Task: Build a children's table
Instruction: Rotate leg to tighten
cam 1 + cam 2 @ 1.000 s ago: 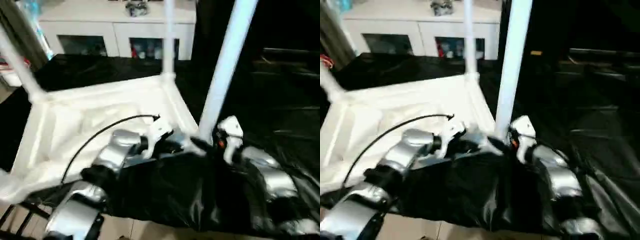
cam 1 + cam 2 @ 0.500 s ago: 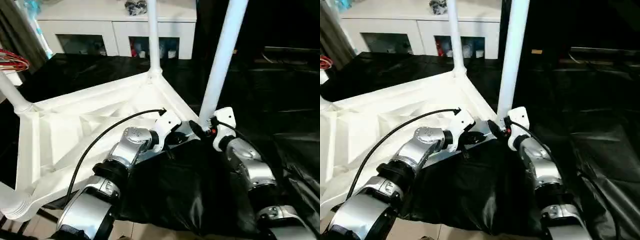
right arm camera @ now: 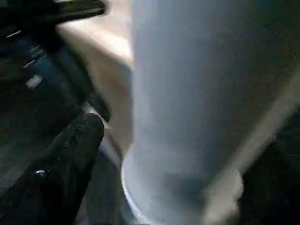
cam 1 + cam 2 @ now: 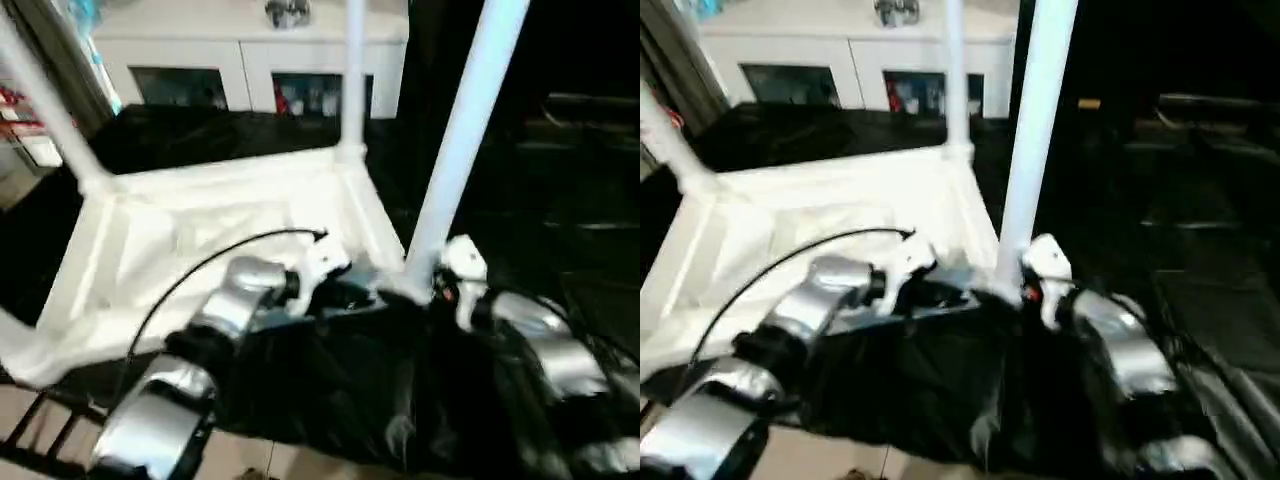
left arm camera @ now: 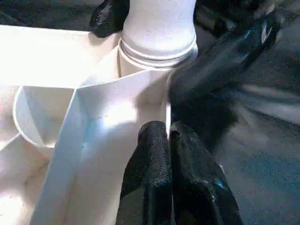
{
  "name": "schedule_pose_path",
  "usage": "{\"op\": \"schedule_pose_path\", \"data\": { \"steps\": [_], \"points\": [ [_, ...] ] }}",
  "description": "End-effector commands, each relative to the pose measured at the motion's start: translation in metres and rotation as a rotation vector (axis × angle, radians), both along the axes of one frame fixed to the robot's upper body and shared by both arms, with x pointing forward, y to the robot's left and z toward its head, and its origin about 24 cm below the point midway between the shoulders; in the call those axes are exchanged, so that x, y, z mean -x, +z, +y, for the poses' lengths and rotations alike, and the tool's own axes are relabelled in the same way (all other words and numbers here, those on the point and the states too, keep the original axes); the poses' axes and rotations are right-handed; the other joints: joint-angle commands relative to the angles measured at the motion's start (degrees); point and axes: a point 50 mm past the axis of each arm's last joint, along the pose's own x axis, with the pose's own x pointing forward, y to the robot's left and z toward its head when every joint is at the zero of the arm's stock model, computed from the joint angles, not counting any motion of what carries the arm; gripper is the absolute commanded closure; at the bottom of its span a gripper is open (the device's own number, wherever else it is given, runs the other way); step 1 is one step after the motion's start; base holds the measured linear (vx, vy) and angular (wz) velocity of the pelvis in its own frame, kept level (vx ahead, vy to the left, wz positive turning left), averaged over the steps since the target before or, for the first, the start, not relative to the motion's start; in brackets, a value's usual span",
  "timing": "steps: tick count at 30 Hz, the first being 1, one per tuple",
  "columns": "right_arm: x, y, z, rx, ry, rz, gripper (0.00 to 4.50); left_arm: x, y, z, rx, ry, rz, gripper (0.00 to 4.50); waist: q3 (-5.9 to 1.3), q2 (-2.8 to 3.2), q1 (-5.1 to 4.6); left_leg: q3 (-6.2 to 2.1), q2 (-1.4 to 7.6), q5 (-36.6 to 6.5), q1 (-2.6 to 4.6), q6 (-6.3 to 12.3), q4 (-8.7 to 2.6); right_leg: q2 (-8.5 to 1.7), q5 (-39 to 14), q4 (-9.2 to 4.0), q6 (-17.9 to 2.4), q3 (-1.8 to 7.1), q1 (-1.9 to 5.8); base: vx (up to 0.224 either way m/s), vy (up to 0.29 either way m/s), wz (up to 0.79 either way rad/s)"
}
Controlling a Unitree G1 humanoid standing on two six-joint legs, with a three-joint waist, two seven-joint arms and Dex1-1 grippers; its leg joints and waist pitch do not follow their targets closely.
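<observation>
The children's table lies upside down on black sheeting, its ribbed white top (image 4: 180, 240) facing up. Four white legs stand in corner sockets: a near right leg (image 4: 460, 150), a far right leg (image 4: 352, 80), a far left leg and a near left leg (image 4: 50, 110). My left gripper (image 5: 168, 133) is shut on the thin rim wall of the top, right beside the near right leg's socket (image 5: 157, 51). My right gripper (image 4: 425, 285) is at the foot of that leg (image 3: 187, 93). One of its black fingers (image 3: 70, 154) stands a little off the leg, so it is open around it.
A white cabinet (image 4: 250, 70) with glass-fronted compartments stands behind the table. Black sheeting (image 4: 350, 400) covers the surface under both forearms and runs off to the right. Light floor (image 4: 260, 460) shows at the near edge.
The head camera has swung, shifting the whole picture. Both grippers keep their places at the near right corner of the table.
</observation>
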Motion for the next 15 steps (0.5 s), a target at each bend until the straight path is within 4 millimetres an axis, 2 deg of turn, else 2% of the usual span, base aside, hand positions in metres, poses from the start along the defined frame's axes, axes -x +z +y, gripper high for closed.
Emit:
{"op": "schedule_pose_path", "data": {
  "steps": [1, 3, 4, 7, 9, 15],
  "points": [
    [0.007, -0.007, 0.001, 0.004, 0.061, 0.06, 0.03, 0.001, 0.013, -0.005, 0.076, -0.071, -0.039, 4.5, -3.36, -1.22, -0.01, -0.5, 1.26, -13.6, 0.25, 4.91, -4.09, -2.26, -15.3, -4.34, -13.7, 1.31, 2.61, 0.0, 0.0, 0.0],
    [0.009, -0.006, -0.001, 0.005, 0.09, 0.073, 0.03, 0.004, 0.012, -0.001, 0.073, -0.091, -0.027, 4.5, -3.33, -1.51, -0.01, -0.5, 1.25, -13.5, 0.24, 4.8, -4.11, -2.27, -15.6, -4.37, -13.9, 1.29, 2.61, 0.0, 0.0, 0.0],
    [0.011, -0.005, -0.003, 0.007, 0.11, 0.083, 0.2, 0.005, 0.012, 0.001, 0.072, -0.1, -0.02, 4.5, -3.37, -1.58, 0.03, -0.51, 1.3, -13.2, 0.21, 4.79, -4.07, -2.33, -15.5, -4.29, -13.9, 1.34, 2.63, 0.0, 0.0, 0.0],
    [0.012, -0.005, -0.007, 0.021, 0.13, 0.104, 0.31, 0.007, 0.012, 0.007, 0.069, -0.11, -0.014, 4.5, -3.4, -1.48, 0.09, -0.47, 1.3, -12.3, 0.23, 5.03, -3.99, -2.3, -14.4, -4.16, -14.3, 1.34, 2.55, 0.0, 0.0, 0.0],
    [0.011, -0.003, -0.008, 0.027, 0.144, 0.107, 0.57, 0.007, 0.014, 0.009, 0.069, -0.116, -0.014, 4.5, -3.47, -1.5, 0.17, -0.45, 1.28, -11.8, 0.26, 5.09, -3.91, -2.33, -13.7, -3.97, -14.6, 1.33, 2.58, 0.0, 0.0, 0.0],
    [0.011, -0.002, -0.003, 0.013, 0.164, 0.107, 0.98, 0.008, 0.014, 0.01, 0.068, -0.134, -0.009, 4.5, -3.53, -1.37, 0.13, -0.42, 1.25, -10.8, 0.23, 5.3, -3.79, -2.26, -11.6, -3.78, -15.1, 1.29, 2.67, 0.0, 0.0, 0.0]
  ]
}}
